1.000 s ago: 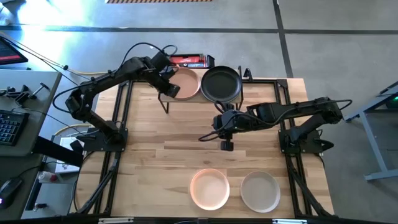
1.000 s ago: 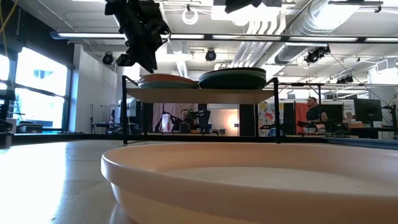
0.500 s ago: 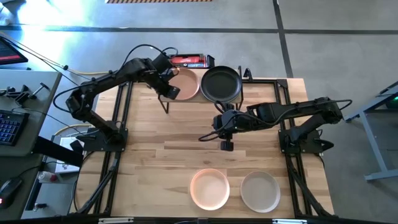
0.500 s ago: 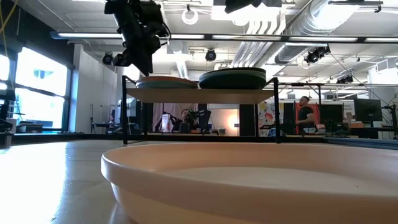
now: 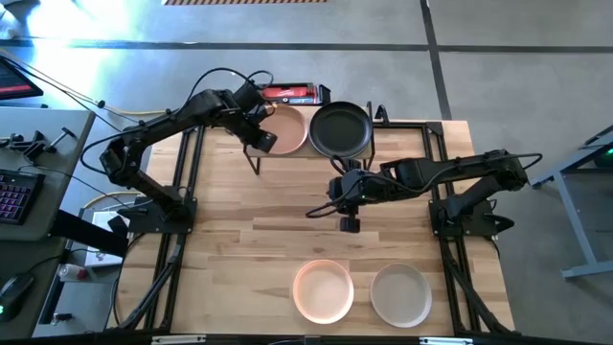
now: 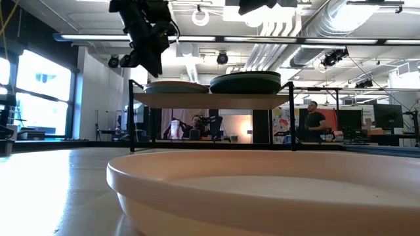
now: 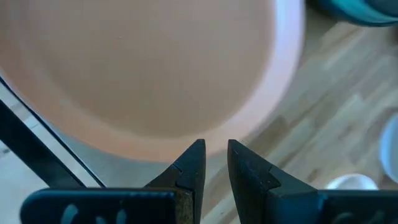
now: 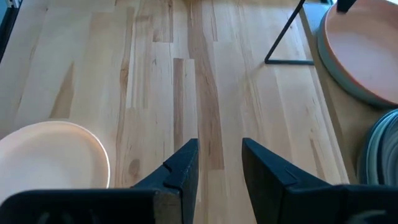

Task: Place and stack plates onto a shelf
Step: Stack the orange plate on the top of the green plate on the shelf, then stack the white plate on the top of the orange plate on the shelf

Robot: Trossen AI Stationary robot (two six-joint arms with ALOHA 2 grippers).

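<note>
Seen from above: a light wooden table (image 5: 230,206) with two dark robot arms reaching over it. At the far edge, the shelf (image 6: 210,100), carrying two stacks of plates side by side.

Left gripper (image 5: 260,140) raised over the shelf's left end, just beside the near-left rim of the peach-pink plate (image 5: 287,128) topping the left stack. Fingers (image 7: 193,165) parted by a narrow gap, nothing between them, holding nothing; the pink plate's rim just ahead of the fingertips, not touching. To that gripper's right, past the pink plate, a black plate (image 5: 339,130) topping the second stack.

Right gripper (image 5: 349,223) hanging over the bare middle of the table, in front of the shelf, fingers (image 8: 183,168) apart and empty, only wood planks between them. Ahead of it, toward the table's near edge, two more plates lying flat and well apart from it: another peach-pink plate (image 5: 323,290) and, beside that, a cream-white plate (image 5: 400,294).

Beyond the shelf, a red-and-black device (image 5: 292,94). In the room behind the table, a person (image 6: 315,122) standing far off.
</note>
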